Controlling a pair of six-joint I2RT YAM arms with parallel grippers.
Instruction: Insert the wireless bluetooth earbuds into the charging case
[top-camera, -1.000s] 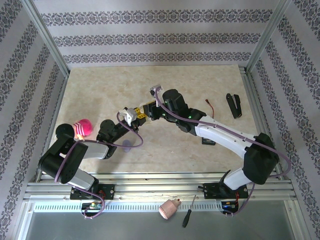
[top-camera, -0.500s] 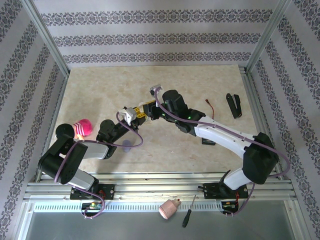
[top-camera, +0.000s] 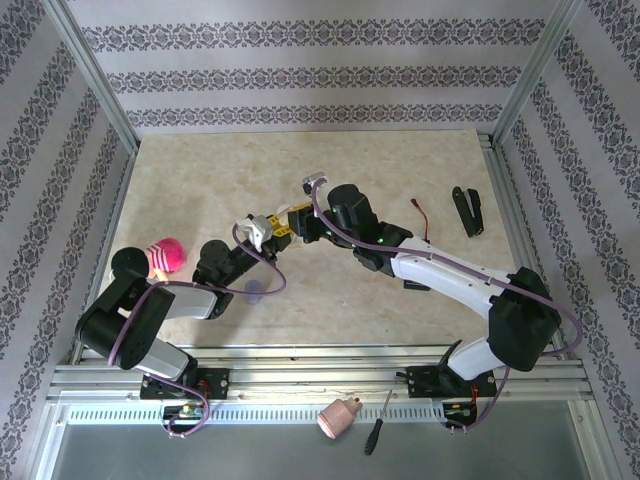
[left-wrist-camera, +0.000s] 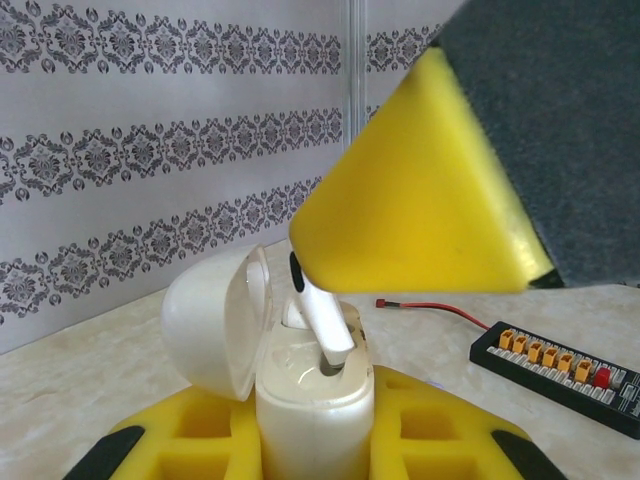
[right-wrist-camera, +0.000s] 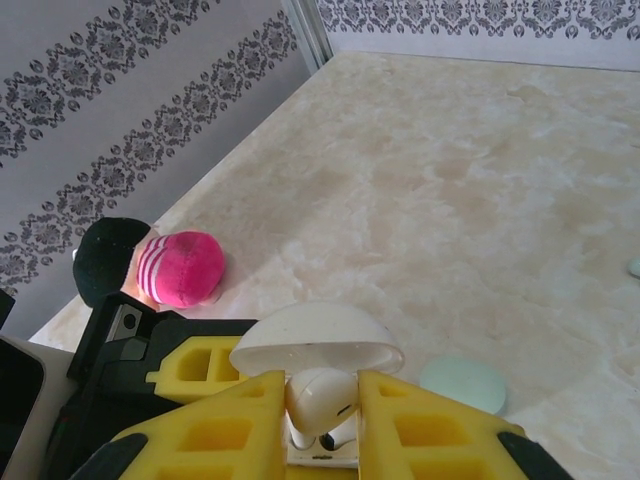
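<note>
Far left on the counter (top-camera: 380, 160), a pink ball with white stripes (top-camera: 167, 255) is noted, well apart from the work. Left of centre, the left fingers (left-wrist-camera: 170, 440) are closed on the white charging case (left-wrist-camera: 315, 405), which is held upright with its domed lid (left-wrist-camera: 215, 320) hinged open to the left. Directly against them, the right fingers (right-wrist-camera: 225, 425) are clamped on a white earbud (right-wrist-camera: 320, 398); its stem is seen pointing down into the case's open well, and whether it is fully seated cannot be told. A pale mint pebble-shaped case (right-wrist-camera: 463, 385) is recorded lying flat on the counter near the right fingers. Further right, a thin red wire (top-camera: 422, 210) and a black clip-like item (top-camera: 465, 210) lie on the counter, apart from both arms.
</note>
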